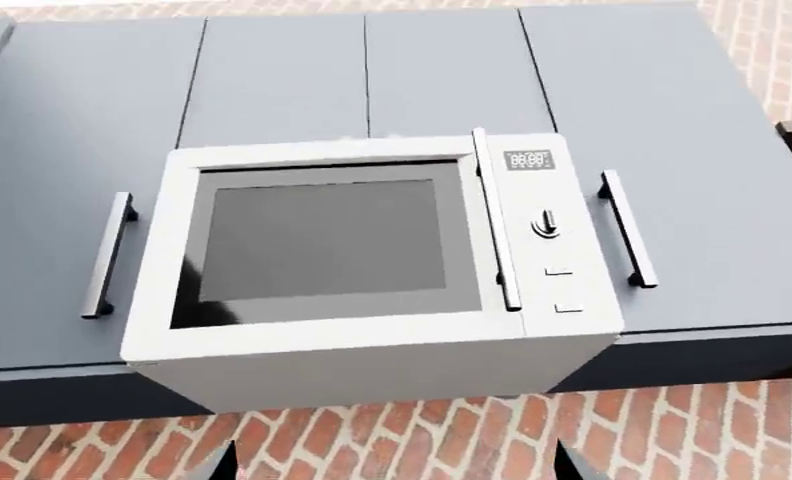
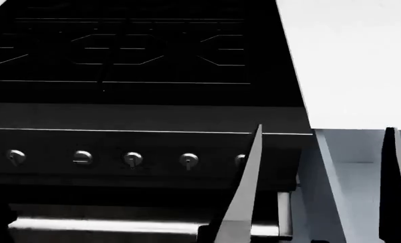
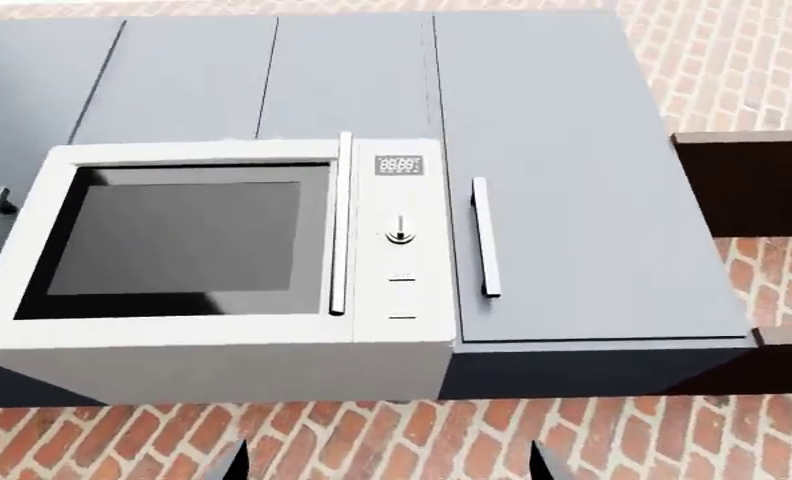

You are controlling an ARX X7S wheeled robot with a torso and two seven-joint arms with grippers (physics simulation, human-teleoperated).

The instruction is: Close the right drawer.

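The right drawer point(image 2: 352, 197) shows in the head view at the lower right as an open, pale blue-grey box under the white countertop point(image 2: 356, 61); its front and handle are out of view. My right gripper point(image 2: 319, 202) is open above it, one finger point(image 2: 244, 202) left of the drawer's left wall and the other finger point(image 2: 393, 187) over the drawer. In the right wrist view the right gripper point(image 3: 389, 468) shows only two wide-apart tips with nothing between them. My left gripper point(image 1: 396, 470) is likewise open and empty. The drawer is not in either wrist view.
A black stove point(image 2: 133, 61) with a row of knobs point(image 2: 133, 159) fills the left of the head view. Both wrist views show a white microwave point(image 1: 369, 270) point(image 3: 209, 260), grey cabinet doors with bar handles point(image 1: 628, 242) point(image 3: 486, 238), and red brick point(image 3: 369, 440).
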